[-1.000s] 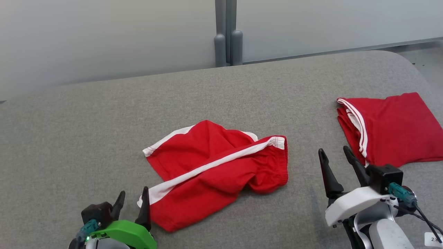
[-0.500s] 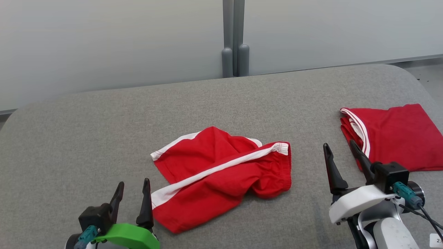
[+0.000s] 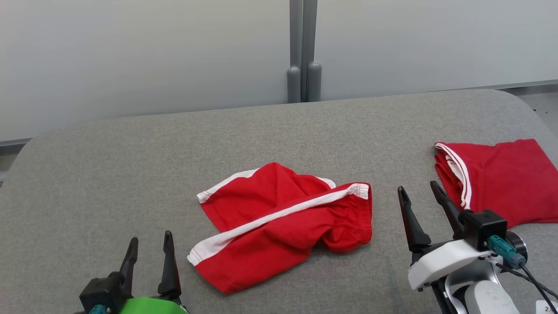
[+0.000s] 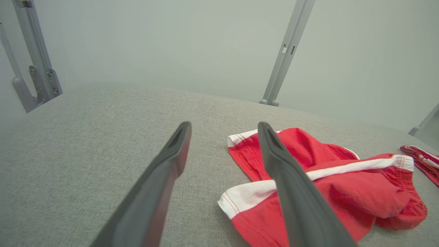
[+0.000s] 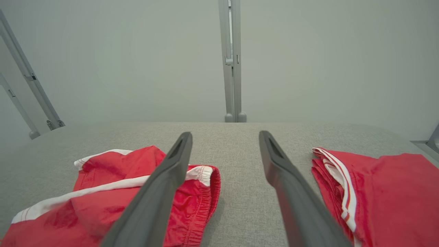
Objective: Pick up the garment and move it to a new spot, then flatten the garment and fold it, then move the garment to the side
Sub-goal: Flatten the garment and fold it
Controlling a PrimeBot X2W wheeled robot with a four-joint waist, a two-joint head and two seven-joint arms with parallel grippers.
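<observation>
Left gripper (image 3: 151, 237) back from garment (image 3: 283, 218); bracket (image 4: 43, 80) beyond

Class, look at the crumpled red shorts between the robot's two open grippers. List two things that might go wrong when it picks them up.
The shorts lie in overlapping layers, so a grasp may catch only one layer and leave them bunched. The right gripper sits close to the folded red garment and might drag it.

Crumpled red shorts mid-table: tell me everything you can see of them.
Red shorts, soft-looking cloth, white diagonal side stripe, white leg hem, gathered waistband at the right end. Crumpled, partly folded over themselves, lying on the grey table. The left gripper and right gripper are both clear of them.
</observation>
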